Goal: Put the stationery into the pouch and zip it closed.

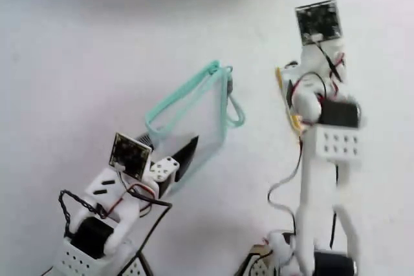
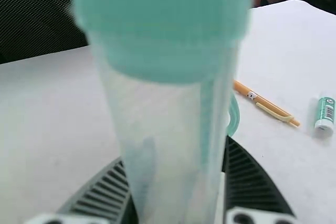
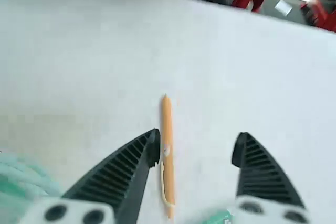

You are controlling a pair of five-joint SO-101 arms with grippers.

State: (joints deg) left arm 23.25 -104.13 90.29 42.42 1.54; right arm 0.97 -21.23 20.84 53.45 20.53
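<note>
Clear teal-edged pouch (image 1: 194, 114), orange pen (image 3: 167, 150) lying flat near it, small green tube (image 2: 325, 115) beside pen

Blurred up close, cut off top & btm: pouch (image 2: 163, 77). Mostly hidden behind right arm (image 1: 326, 140) in high view: orange pen (image 1: 281, 85). Too small to ID: green item (image 2: 324, 115).
</note>
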